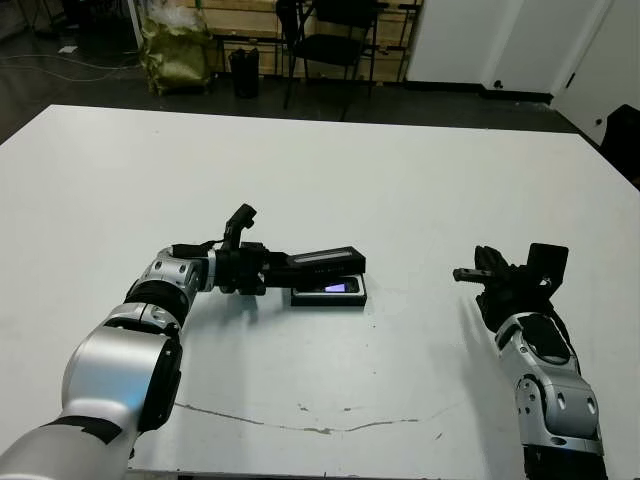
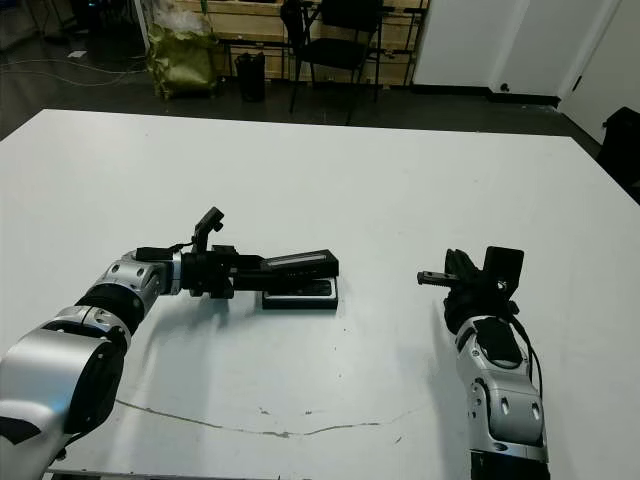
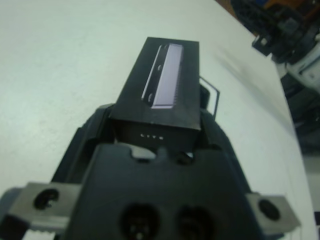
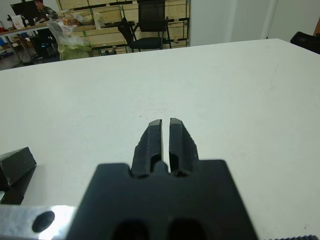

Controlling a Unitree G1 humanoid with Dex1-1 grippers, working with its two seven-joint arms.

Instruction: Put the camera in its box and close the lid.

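The box (image 1: 328, 298), a shallow black tray, lies on the white table near its middle. Inside it lies the camera (image 1: 337, 288), a dark bar with a small bright purple patch. The lid (image 1: 322, 261), flat and black with a greyish strip, hangs slightly tilted just above the box and partly covers it. My left gripper (image 1: 272, 268) is shut on the lid's (image 3: 161, 85) near end, a finger on each side. My right gripper (image 1: 468, 274) rests well to the right, its fingers (image 4: 154, 135) pressed together with nothing between them.
A thin dark crack line (image 1: 300, 425) runs across the table near the front edge. Beyond the far edge stand a chair (image 1: 335, 40), a bin (image 1: 244, 72) and a green bag (image 1: 178, 50). A person (image 4: 40, 7) sits far off.
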